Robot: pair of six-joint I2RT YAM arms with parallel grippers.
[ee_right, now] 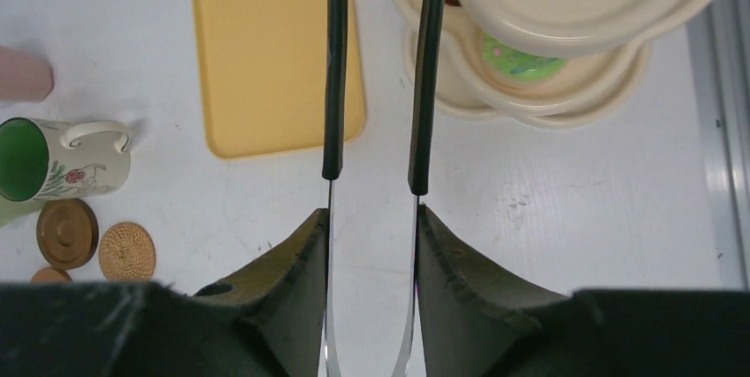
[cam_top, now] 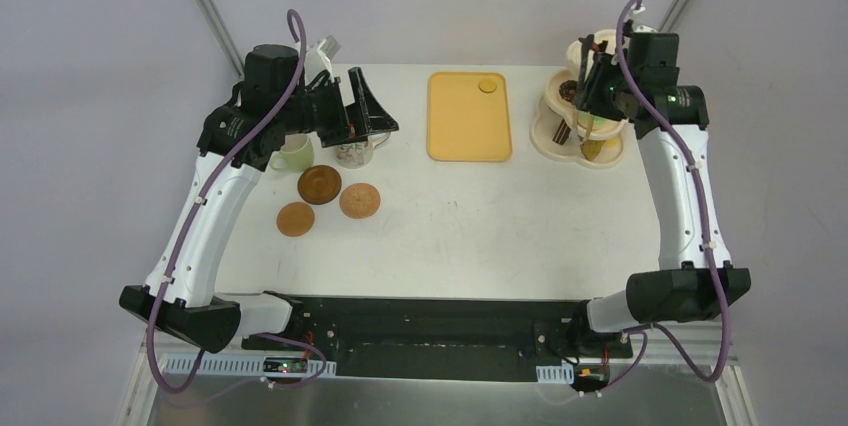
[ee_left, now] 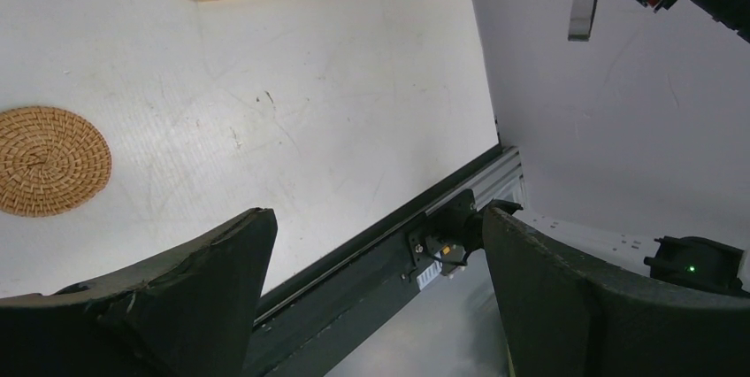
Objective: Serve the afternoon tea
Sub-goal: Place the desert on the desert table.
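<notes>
My right gripper (ee_right: pixel 371 209) is shut on the black tongs (ee_right: pixel 334 85), whose two arms reach toward the cream three-tier stand (ee_right: pixel 566 85) at the back right (cam_top: pixel 548 136). A green pastry (ee_right: pixel 517 64) lies on one tier. I cannot see the tongs' tips. My left gripper (cam_top: pixel 368 111) hangs open and empty (ee_left: pixel 376 213) above the patterned green-lined mug (cam_top: pixel 352 153) (ee_right: pixel 66 165). The light green mug (cam_top: pixel 292 155) stands left of it. A pink mug (ee_right: pixel 22 74) shows at the edge of the right wrist view. Three brown coasters (cam_top: pixel 319 184) (cam_top: pixel 359 200) (cam_top: pixel 295 218) lie in front of the mugs.
The yellow tray (cam_top: pixel 468 121) lies at the back centre with one small round pastry (cam_top: pixel 488 86) in its far right corner. The left arm covers part of the back left of the table. A woven coaster (ee_left: pixel 49 160) shows in the left wrist view.
</notes>
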